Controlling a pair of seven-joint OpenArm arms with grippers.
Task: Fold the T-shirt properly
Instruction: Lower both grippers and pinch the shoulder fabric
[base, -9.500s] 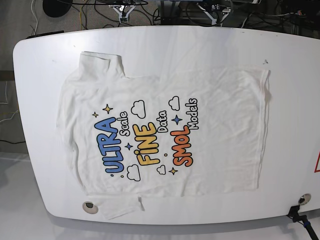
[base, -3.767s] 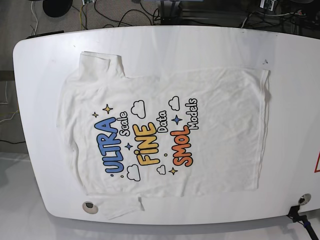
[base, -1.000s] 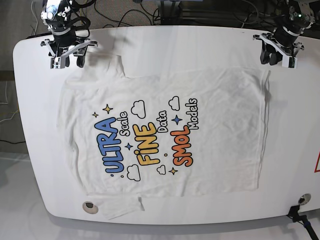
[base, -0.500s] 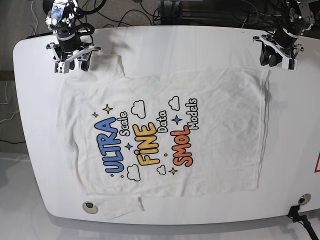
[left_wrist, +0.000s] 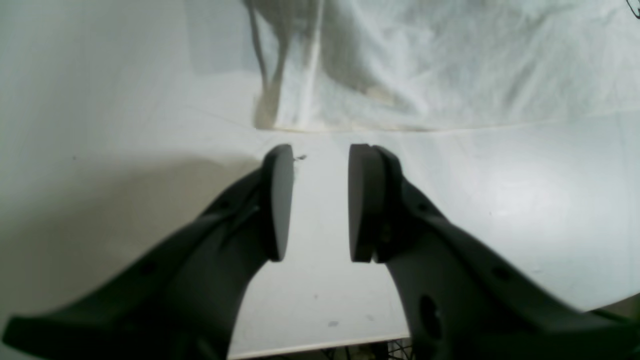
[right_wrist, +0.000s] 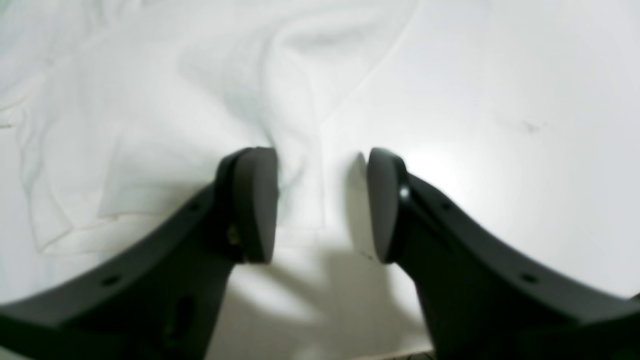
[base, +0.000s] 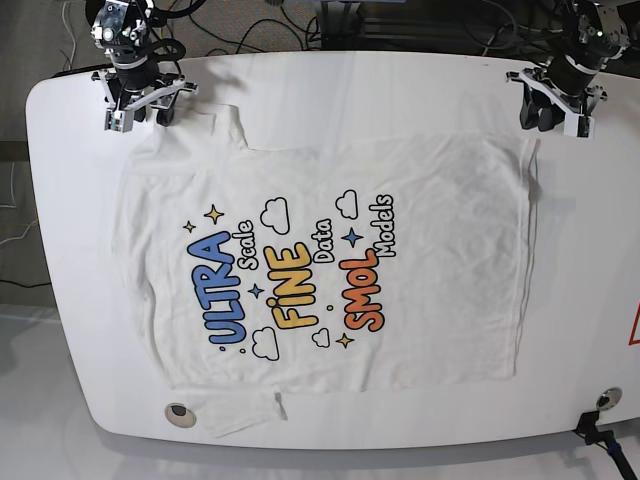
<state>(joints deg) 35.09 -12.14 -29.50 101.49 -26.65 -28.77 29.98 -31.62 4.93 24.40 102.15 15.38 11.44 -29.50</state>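
the large white wrinkled cotton t-shirt (base: 330, 265) with its blue, yellow and orange lettering is lying flat, print up, across the smooth white rounded tabletop (base: 400, 85). the dark left gripper (left_wrist: 320, 155) is hovering over bare table just beside the shirt's hem corner, its jaws spread and pinching nothing. the dark right gripper (right_wrist: 322, 160) is hovering over the sleeve's edge, jaws spread with cloth lying below them.
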